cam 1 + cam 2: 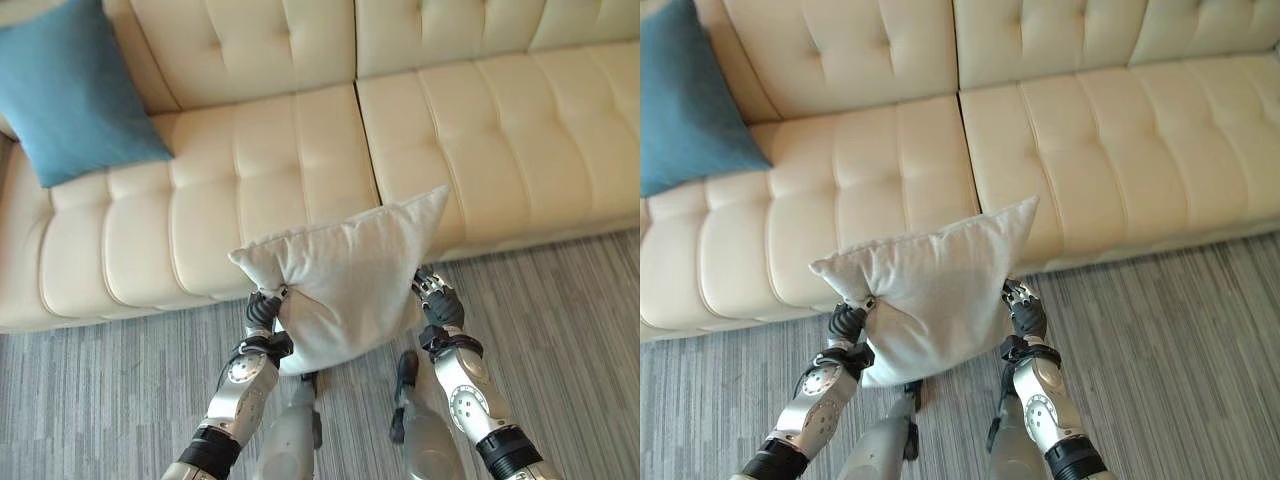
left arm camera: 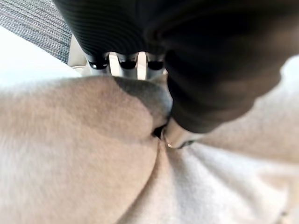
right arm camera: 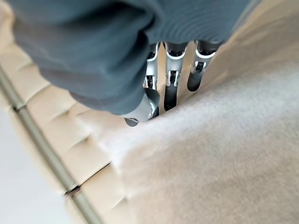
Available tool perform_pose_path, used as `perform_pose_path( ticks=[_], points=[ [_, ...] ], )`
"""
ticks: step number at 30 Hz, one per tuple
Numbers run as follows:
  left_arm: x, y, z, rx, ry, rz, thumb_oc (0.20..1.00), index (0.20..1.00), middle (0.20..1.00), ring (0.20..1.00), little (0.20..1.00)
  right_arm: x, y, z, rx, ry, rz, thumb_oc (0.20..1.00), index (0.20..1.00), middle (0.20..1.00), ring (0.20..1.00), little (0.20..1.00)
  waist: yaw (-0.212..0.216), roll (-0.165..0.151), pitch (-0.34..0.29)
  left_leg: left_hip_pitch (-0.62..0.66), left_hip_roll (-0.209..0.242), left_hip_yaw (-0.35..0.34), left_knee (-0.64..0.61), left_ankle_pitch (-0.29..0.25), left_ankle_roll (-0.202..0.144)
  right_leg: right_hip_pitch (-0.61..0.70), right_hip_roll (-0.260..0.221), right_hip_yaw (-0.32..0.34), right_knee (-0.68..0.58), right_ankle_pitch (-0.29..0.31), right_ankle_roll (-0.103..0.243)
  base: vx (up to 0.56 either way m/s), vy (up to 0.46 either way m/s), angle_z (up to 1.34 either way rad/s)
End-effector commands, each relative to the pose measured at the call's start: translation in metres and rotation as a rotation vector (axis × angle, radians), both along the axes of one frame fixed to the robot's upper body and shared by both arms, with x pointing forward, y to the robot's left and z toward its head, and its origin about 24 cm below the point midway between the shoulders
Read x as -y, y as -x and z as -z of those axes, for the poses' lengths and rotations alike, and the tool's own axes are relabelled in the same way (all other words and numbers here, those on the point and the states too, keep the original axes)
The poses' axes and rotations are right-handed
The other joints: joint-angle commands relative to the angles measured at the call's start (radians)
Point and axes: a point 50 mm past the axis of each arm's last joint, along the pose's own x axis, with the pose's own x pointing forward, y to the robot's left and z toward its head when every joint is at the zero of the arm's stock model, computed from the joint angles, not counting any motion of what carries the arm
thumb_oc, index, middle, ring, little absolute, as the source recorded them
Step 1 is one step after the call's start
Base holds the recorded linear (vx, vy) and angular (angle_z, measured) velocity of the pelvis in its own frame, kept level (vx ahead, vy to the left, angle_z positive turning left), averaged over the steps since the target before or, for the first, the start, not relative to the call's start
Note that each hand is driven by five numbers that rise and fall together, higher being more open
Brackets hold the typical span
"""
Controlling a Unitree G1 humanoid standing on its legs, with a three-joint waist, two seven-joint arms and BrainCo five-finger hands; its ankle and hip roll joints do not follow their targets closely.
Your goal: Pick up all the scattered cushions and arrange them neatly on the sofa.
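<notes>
I see the scene evenly and brightly lit in my head views, with soft sheen on the sofa [image 1: 300, 170] leather and no hard glare. A faint shadow sits on the carpet [image 1: 560, 330] under the sofa's front edge. My left wrist view is blurred close up; the beige cushion [image 2: 70, 163] is out of focus, and the dark cover [image 2: 210, 56] looks underexposed.

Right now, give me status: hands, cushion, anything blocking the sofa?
Left hand clamped on and right hand partly open against beige cushion, held off the floor before sofa. Blue cushion at left end. Seat ahead unobstructed.
</notes>
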Motion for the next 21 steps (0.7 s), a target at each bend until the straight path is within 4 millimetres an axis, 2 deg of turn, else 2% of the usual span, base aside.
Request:
perform_pose_path(
  ticks=[1,2,5,6,7,8,9,10,11,12,13,14,15,16,18,20,21],
  points=[
    [0.027,-0.022,-0.042,0.230,-0.037,0.124,0.200,0.200,0.200,0.200,0.200,-0.025,-0.011,-0.041,0.223,-0.080,-0.093,0.200,0.200,0.200,0.200,0.200,0.011,-0.017,-0.091,0.066,-0.031,0.052,0.020,-0.114,0.003,0.025,0.024,0.006,0.022,-0.108,0.018,0.14,0.204,-0.02],
    [0.026,-0.021,-0.037,0.209,-0.066,0.128,0.200,0.200,0.200,0.200,0.200,-0.024,-0.009,-0.035,0.198,-0.071,-0.095,0.200,0.200,0.200,0.200,0.200,0.013,-0.022,-0.119,0.103,-0.037,0.058,0.016,-0.128,0.013,0.058,0.020,0.009,0.025,-0.108,0.024,0.12,0.140,-0.06],
    [0.028,-0.022,-0.030,0.181,-0.091,0.138,0.200,0.200,0.200,0.200,0.200,-0.025,-0.007,-0.031,0.179,-0.071,-0.100,0.200,0.200,0.200,0.200,0.200,0.011,-0.024,-0.140,0.140,-0.047,0.054,0.016,-0.144,0.030,0.083,0.012,0.020,0.051,-0.115,0.032,0.10,0.192,-0.11],
    [0.029,-0.022,-0.026,0.163,-0.103,0.141,0.200,0.200,0.200,0.200,0.200,-0.026,-0.005,-0.027,0.165,-0.071,-0.103,0.200,0.200,0.200,0.200,0.200,0.008,-0.023,-0.147,0.159,-0.054,0.054,0.016,-0.152,0.041,0.091,0.007,0.027,0.075,-0.119,0.036,0.09,0.219,-0.08],
    [0.028,-0.021,-0.019,0.132,-0.121,0.136,0.200,0.200,0.200,0.200,0.200,-0.025,-0.001,-0.023,0.147,-0.075,-0.096,0.200,0.200,0.200,0.200,0.200,-0.004,-0.014,-0.157,0.199,-0.064,0.056,0.005,-0.165,0.063,0.086,-0.001,0.051,0.153,-0.115,0.043,0.09,0.220,-0.11],
    [0.028,-0.021,-0.019,0.132,-0.121,0.136,0.200,0.200,0.200,0.200,0.200,-0.025,-0.001,-0.023,0.147,-0.075,-0.096,0.200,0.200,0.200,0.200,0.200,-0.003,-0.015,-0.156,0.200,-0.064,0.056,0.004,-0.164,0.063,0.085,-0.001,0.053,0.156,-0.116,0.043,0.05,0.221,-0.14],
    [0.029,-0.021,-0.019,0.130,-0.125,0.130,0.200,0.200,0.200,0.200,0.200,-0.026,0.002,-0.020,0.137,-0.080,-0.097,0.200,0.200,0.200,0.200,0.200,-0.007,-0.011,-0.152,0.216,-0.069,0.064,0.002,-0.168,0.074,0.061,-0.010,0.064,0.231,-0.091,0.050,0.00,0.207,-0.16],
    [0.026,-0.020,-0.018,0.129,-0.129,0.115,0.200,0.200,0.200,0.200,0.200,-0.028,0.005,-0.017,0.128,-0.090,-0.098,0.200,0.200,0.200,0.200,0.200,-0.013,0.000,-0.137,0.256,-0.077,0.087,-0.007,-0.180,0.094,0.015,-0.028,0.071,0.369,-0.026,0.060,0.00,0.207,-0.15],
    [0.026,-0.020,-0.018,0.129,-0.129,0.115,0.200,0.200,0.200,0.200,0.200,-0.028,0.005,-0.017,0.128,-0.090,-0.098,0.200,0.200,0.200,0.200,0.200,-0.012,-0.001,-0.136,0.256,-0.078,0.089,-0.007,-0.180,0.095,0.013,-0.029,0.074,0.372,-0.027,0.061,0.02,0.151,-0.29],
    [0.029,-0.021,-0.020,0.136,-0.127,0.124,0.200,0.200,0.200,0.200,0.200,-0.027,0.008,-0.012,0.111,-0.091,-0.094,0.200,0.200,0.200,0.200,0.200,-0.032,0.008,-0.127,0.269,-0.068,0.088,-0.007,-0.179,0.085,-0.038,0.039,0.118,0.425,-0.085,0.040,0.01,0.020,-0.33],
    [0.029,-0.022,-0.020,0.136,-0.127,0.124,0.200,0.200,0.200,0.200,0.200,-0.027,0.008,-0.012,0.111,-0.091,-0.094,0.200,0.200,0.200,0.200,0.200,-0.031,0.008,-0.128,0.268,-0.068,0.089,-0.007,-0.179,0.085,-0.040,0.040,0.119,0.425,-0.084,0.040,0.06,0.002,-0.36],
    [0.028,-0.023,-0.024,0.156,-0.117,0.119,0.200,0.200,0.200,0.200,0.200,-0.023,0.010,-0.010,0.107,-0.100,-0.072,0.200,0.200,0.200,0.200,0.200,-0.036,0.008,-0.132,0.273,-0.065,0.104,-0.007,-0.178,0.072,-0.067,0.100,0.116,0.341,-0.145,0.028,0.10,-0.044,-0.13],
    [0.026,-0.024,-0.025,0.162,-0.119,0.114,0.200,0.200,0.200,0.200,0.200,-0.022,0.010,-0.008,0.095,-0.111,-0.061,0.200,0.200,0.200,0.200,0.200,-0.033,0.004,-0.138,0.277,-0.067,0.115,-0.007,-0.185,0.068,-0.053,0.103,0.085,0.256,-0.135,0.026,0.10,-0.044,-0.11],
    [0.026,-0.024,-0.025,0.162,-0.119,0.113,0.200,0.200,0.200,0.200,0.200,-0.022,0.010,-0.008,0.095,-0.111,-0.061,0.200,0.200,0.200,0.200,0.200,-0.034,0.005,-0.136,0.279,-0.065,0.114,-0.007,-0.185,0.068,-0.048,0.105,0.084,0.249,-0.132,0.025,0.11,-0.077,-0.07],
    [0.022,-0.024,-0.028,0.172,-0.122,0.104,0.200,0.200,0.200,0.200,0.200,-0.018,0.010,-0.005,0.084,-0.105,-0.052,0.200,0.200,0.200,0.200,0.200,-0.033,-0.007,-0.144,0.295,-0.073,0.126,-0.007,-0.193,0.056,-0.037,0.137,0.045,0.098,-0.104,0.031,0.17,-0.116,-0.07],
    [0.022,-0.024,-0.028,0.171,-0.120,0.102,0.200,0.200,0.200,0.200,0.200,-0.013,0.015,0.000,0.067,-0.100,-0.035,0.200,0.200,0.200,0.200,0.200,-0.041,-0.016,-0.152,0.316,-0.073,0.118,-0.007,-0.202,0.042,-0.003,0.154,0.057,0.012,-0.096,0.028,0.33,-0.200,0.05],
    [0.022,-0.021,-0.025,0.167,-0.112,0.101,0.200,0.200,0.200,0.200,0.200,-0.006,0.020,0.009,0.030,-0.096,-0.008,0.200,0.200,0.200,0.200,0.200,-0.039,-0.019,-0.181,0.327,-0.066,0.118,-0.007,-0.192,0.028,0.047,0.162,0.061,-0.016,-0.095,0.013,0.33,-0.187,0.14]
  ],
)
